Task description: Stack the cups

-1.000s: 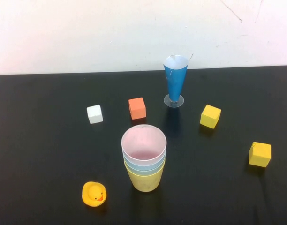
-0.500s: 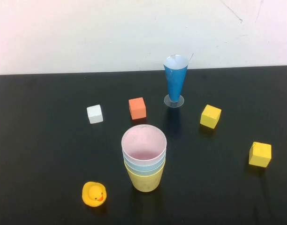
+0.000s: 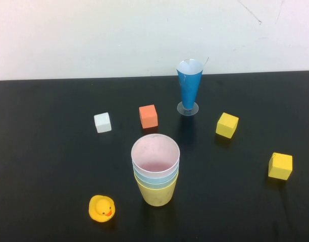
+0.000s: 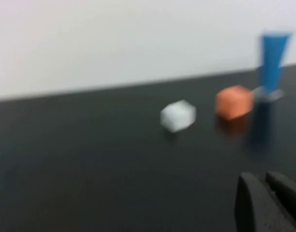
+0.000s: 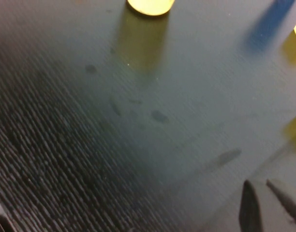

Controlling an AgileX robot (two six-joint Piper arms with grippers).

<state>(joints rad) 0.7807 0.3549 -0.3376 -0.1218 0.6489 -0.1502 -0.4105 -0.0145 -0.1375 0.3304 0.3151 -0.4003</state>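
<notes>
- The cups (image 3: 155,171) stand nested in one upright stack near the front middle of the black table (image 3: 43,161): yellow outermost at the bottom, light blue rims above it, pink on top.
- Left gripper (image 4: 273,203) sits low over the table on the left side, fingers pressed together, holding nothing.
- Right gripper (image 5: 266,205) hangs above bare tabletop on the right, also closed and empty.
- A rubber duck (image 3: 101,208) sits just left of the stack; a blue cone (image 3: 189,85) stands behind.
</notes>
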